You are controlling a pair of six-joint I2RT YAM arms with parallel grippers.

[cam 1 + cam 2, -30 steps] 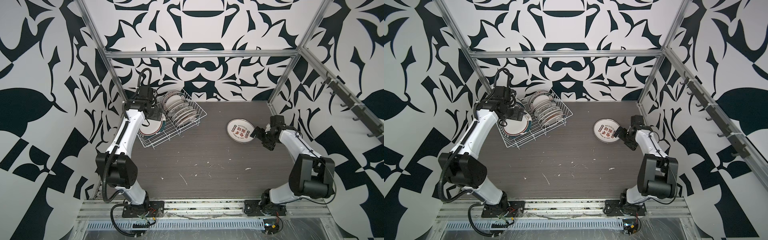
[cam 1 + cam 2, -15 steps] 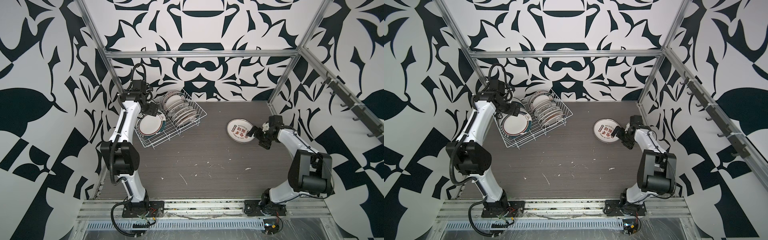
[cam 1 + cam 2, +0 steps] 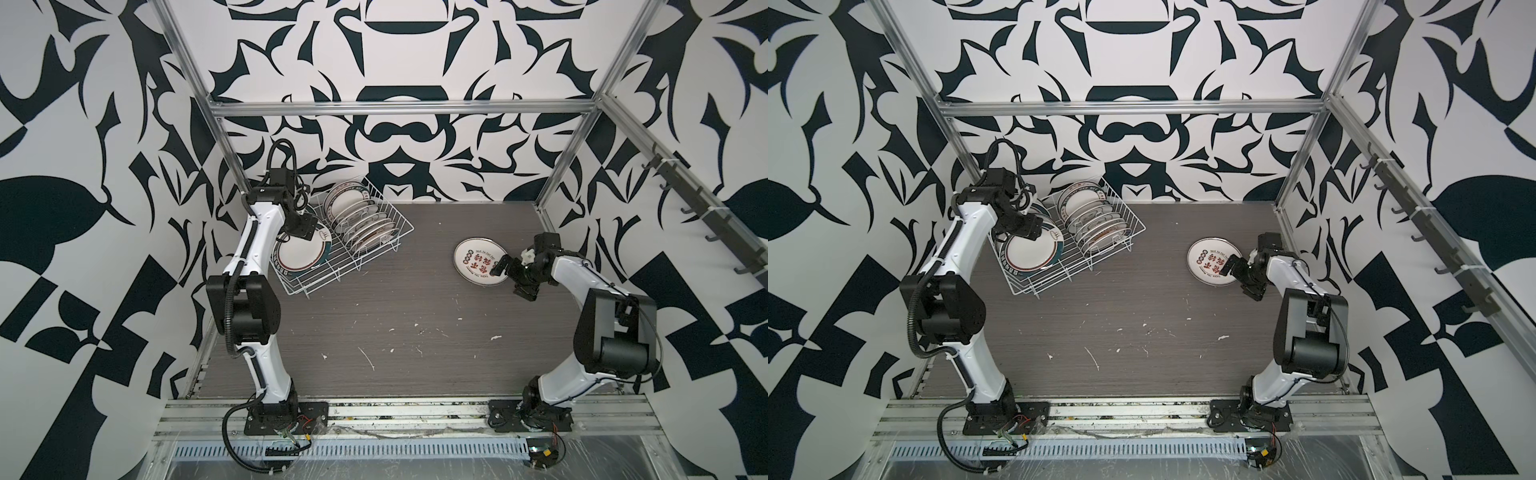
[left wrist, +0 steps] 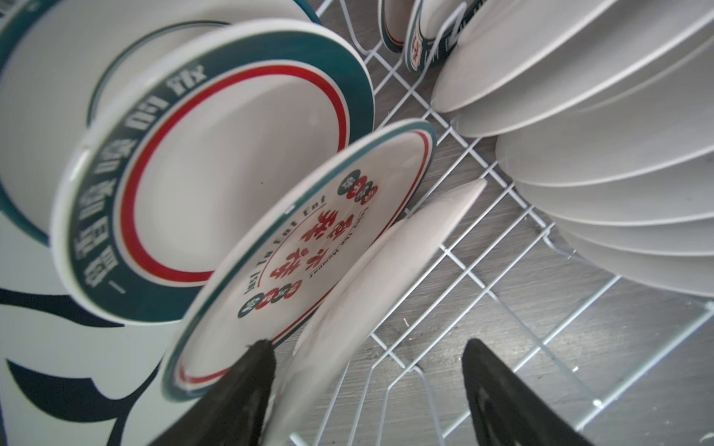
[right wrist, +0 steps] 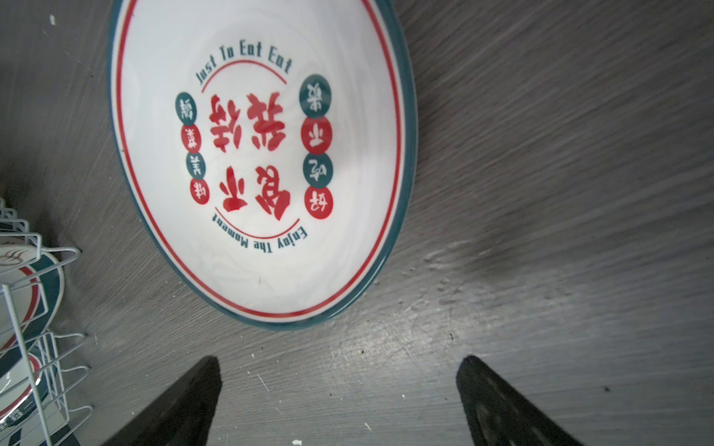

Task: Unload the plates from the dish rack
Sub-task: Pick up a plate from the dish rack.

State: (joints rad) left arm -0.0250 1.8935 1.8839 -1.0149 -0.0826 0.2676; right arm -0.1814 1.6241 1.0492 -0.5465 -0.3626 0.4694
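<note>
The left claw (image 4: 367, 345) is held open inside the dish rack (image 3: 332, 276) at the bench's far left corner, its jaws set astride a plain-backed plate (image 4: 371, 278) just beside a printed plate (image 4: 309, 239). If closed askew, both could be dragged out or chipped on the wires. The right claw (image 5: 339, 359) is spread empty beside a plate (image 3: 481, 261) laid flat near the right edge.

The left wrist view's edge cuts off the left tool (image 4: 367, 363), and words on a green-rimmed plate (image 4: 232, 173) are blurry. In both top views, upper left, prints on the plates (image 3: 363, 222) are too small to read.
</note>
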